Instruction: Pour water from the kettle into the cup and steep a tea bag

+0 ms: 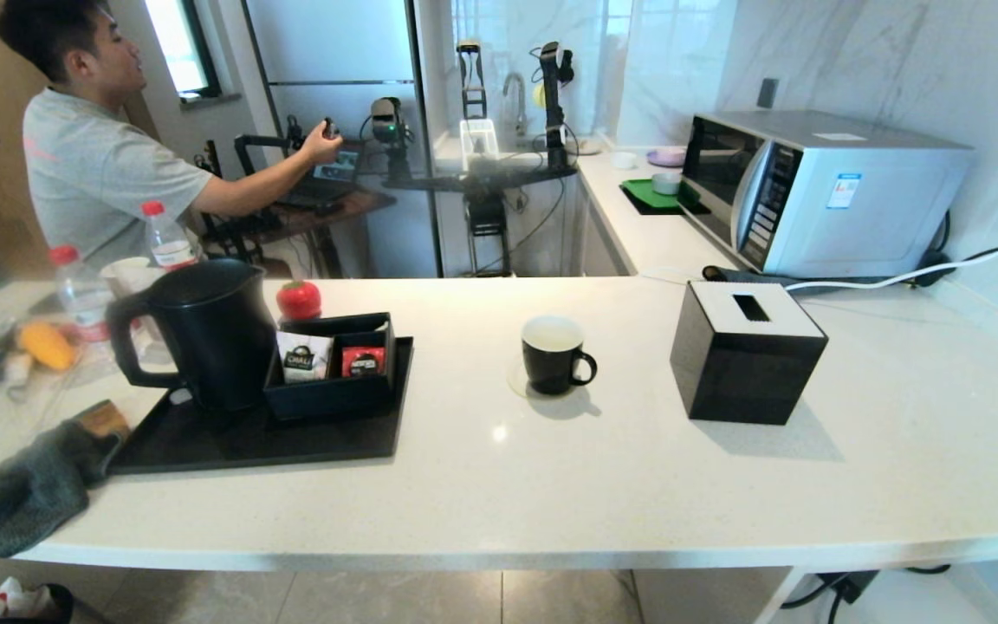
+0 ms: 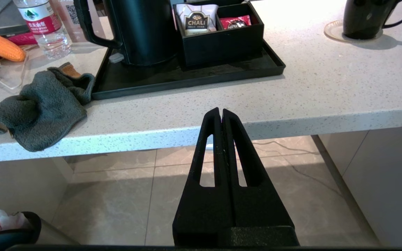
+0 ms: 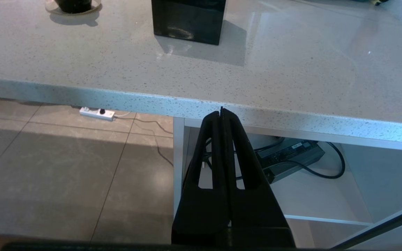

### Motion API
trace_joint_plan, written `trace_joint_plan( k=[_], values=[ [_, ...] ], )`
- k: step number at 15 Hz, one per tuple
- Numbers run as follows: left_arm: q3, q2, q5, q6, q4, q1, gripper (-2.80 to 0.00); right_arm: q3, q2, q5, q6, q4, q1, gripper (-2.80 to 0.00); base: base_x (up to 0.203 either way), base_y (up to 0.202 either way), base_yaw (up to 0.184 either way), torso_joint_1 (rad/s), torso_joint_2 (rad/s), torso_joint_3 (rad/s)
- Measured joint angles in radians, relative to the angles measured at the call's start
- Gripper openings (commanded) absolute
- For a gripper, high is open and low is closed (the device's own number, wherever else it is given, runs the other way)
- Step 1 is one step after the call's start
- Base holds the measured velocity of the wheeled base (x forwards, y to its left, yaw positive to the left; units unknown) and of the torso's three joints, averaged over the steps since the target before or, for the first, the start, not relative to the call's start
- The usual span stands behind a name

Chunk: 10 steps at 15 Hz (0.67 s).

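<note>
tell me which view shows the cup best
The head view: the cup is whole there, upright on a coaster, with its white interior and ear handle visible. The left wrist view shows its lower body and handle, rim cut off. The right wrist view catches only its base.

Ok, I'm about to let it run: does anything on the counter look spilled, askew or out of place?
Nothing looks spilled or knocked over. The kettle stands upright on the black tray, and the cup stands upright on its coaster. One untidy spot: a crumpled grey cloth lies at the tray's left corner, near the counter's front edge.
</note>
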Motion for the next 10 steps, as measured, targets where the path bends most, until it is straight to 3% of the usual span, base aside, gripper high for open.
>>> trace_joint_plan(
  k=[10],
  values=[
    [0.000, 0.000, 0.000, 0.000, 0.000, 0.000, -2.80, 0.020, -0.057, 0.000, -0.001, -0.039, -0.003, -2.80, 0.000, 0.000, 0.000, 0.000, 0.00, 0.000]
  ],
)
